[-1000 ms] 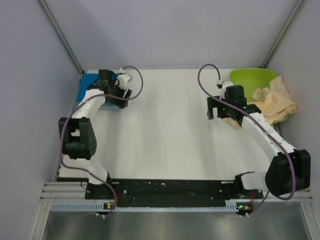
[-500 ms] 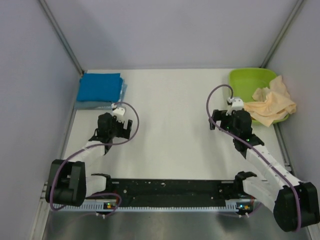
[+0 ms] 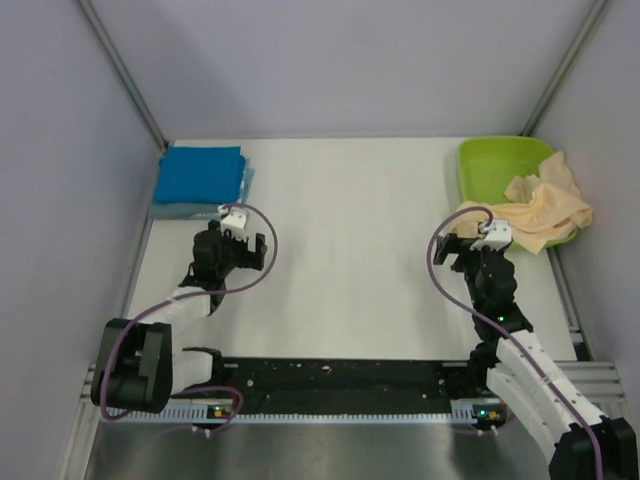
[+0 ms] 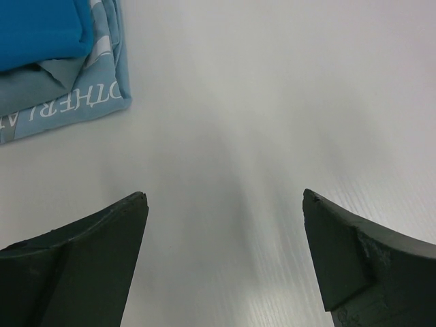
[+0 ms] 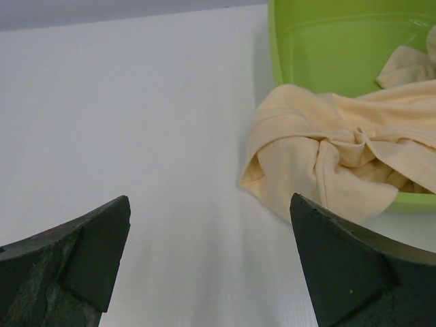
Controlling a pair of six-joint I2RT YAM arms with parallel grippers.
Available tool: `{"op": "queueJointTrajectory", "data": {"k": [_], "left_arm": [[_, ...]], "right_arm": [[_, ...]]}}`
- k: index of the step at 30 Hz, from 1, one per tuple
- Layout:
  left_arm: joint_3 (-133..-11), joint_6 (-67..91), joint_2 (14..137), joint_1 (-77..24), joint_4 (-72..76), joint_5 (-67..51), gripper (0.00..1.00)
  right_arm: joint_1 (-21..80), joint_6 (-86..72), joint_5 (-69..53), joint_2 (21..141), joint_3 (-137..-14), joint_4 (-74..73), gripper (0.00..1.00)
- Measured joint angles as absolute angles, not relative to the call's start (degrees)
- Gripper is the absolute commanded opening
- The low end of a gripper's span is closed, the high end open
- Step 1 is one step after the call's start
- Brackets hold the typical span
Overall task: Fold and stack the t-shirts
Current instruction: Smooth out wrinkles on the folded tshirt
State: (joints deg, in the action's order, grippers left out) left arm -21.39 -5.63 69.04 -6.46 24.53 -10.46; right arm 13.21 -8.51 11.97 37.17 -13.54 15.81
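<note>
A bright blue folded t-shirt (image 3: 200,172) lies on top of folded grey-blue t-shirts (image 3: 172,210) at the far left corner. In the left wrist view the blue shirt (image 4: 37,27) and a grey-blue one with white lettering (image 4: 68,102) show at the top left. A crumpled cream-peach t-shirt (image 3: 545,208) hangs over the rim of the lime-green tub (image 3: 498,160); it also shows in the right wrist view (image 5: 334,160). My left gripper (image 3: 232,250) (image 4: 223,204) is open and empty above bare table, nearer than the stack. My right gripper (image 3: 472,252) (image 5: 210,204) is open and empty, left of the cream shirt's hanging corner.
The tub (image 5: 327,41) stands at the far right corner by the right wall. The white table (image 3: 350,230) is walled on the left, back and right. Purple cables loop over both wrists.
The left gripper has drawn back from the blue stack toward the near edge. The right gripper has shifted a little to the right, still near the tub. Both jaws stay open.
</note>
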Motion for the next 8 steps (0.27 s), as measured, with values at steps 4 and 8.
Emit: {"op": "queueJointTrajectory", "data": {"k": [4,8], "left_arm": [[-21.39,-5.32,69.04,-6.46,25.06,-10.44,0.99],[-21.37,-5.28,69.01,-6.39,25.47,-11.07,0.99]], "right_arm": [[13.21,-7.68,12.67,35.68,-10.9,17.56,0.99],[13.21,-7.4,12.71,35.99,-9.74,17.21,0.99]]}}
